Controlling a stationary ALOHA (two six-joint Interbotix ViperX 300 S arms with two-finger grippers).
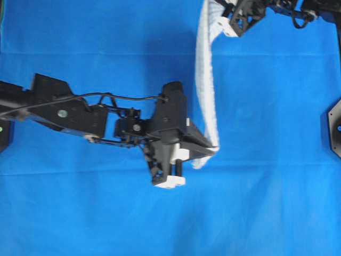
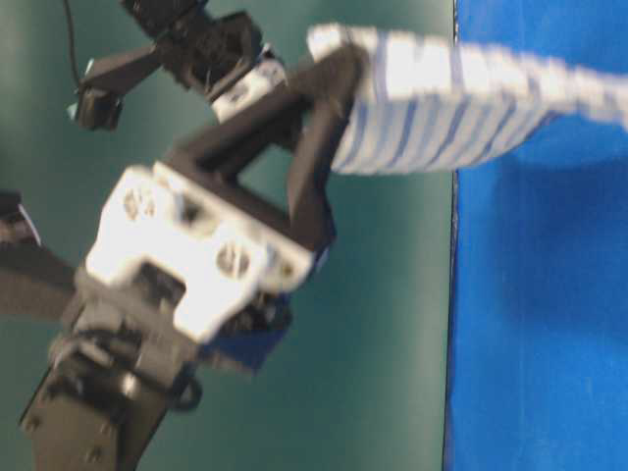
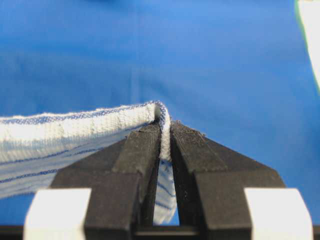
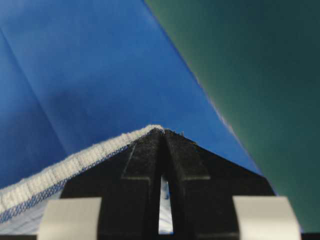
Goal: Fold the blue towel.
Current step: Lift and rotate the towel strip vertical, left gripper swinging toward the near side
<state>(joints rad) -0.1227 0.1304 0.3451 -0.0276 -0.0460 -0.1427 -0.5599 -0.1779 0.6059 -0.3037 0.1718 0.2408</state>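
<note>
The blue towel (image 1: 206,80), white with thin blue stripes, hangs stretched in the air between my two grippers as a narrow band above the table. My left gripper (image 1: 213,151) is shut on the towel's near corner; in the left wrist view the towel (image 3: 75,125) runs off to the left from the gripper (image 3: 165,131), with the hem pinched between the pads. My right gripper (image 1: 221,6) holds the far corner at the top edge of the overhead view. In the right wrist view the towel (image 4: 60,172) leaves that shut gripper (image 4: 163,132) to the left. From table level the towel (image 2: 442,103) spans the top.
A large plain blue cloth (image 1: 106,213) covers the table under both arms. Its edge meets green backing (image 4: 260,75) on the right of the right wrist view. A black mount (image 1: 333,128) sits at the right edge of the overhead view.
</note>
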